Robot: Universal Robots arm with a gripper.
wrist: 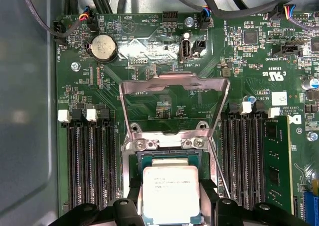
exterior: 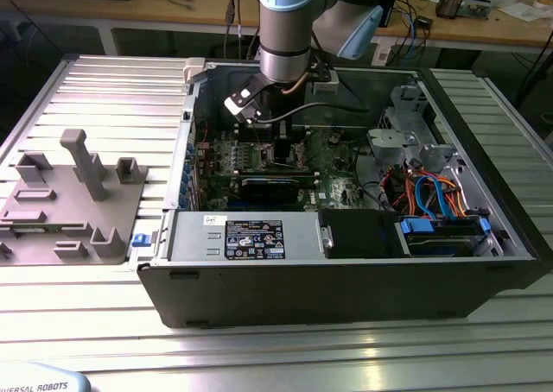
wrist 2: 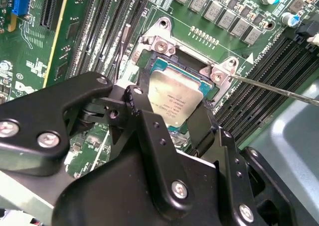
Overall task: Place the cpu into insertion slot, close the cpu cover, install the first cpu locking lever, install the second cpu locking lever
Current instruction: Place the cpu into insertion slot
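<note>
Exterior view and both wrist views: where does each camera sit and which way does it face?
Exterior view: off the arm, raised, looking down into the open computer case; the arm reaches in.
First wrist view: on the arm, looking straight down at the raised cpu cover; pincer shows.
Second wrist view: on the arm, slanting down past the pincer at the cpu.
Both wrist views share cpu and pincer.

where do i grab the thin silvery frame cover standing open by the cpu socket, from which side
Take the thin silvery metal frame cover by its free cross bar, the edge farthest from its hinge at the square socket. It stands swung open, middle cut out, so likely come from above and pinch across the bar's thickness. The hand holds the grey square chip.
</note>
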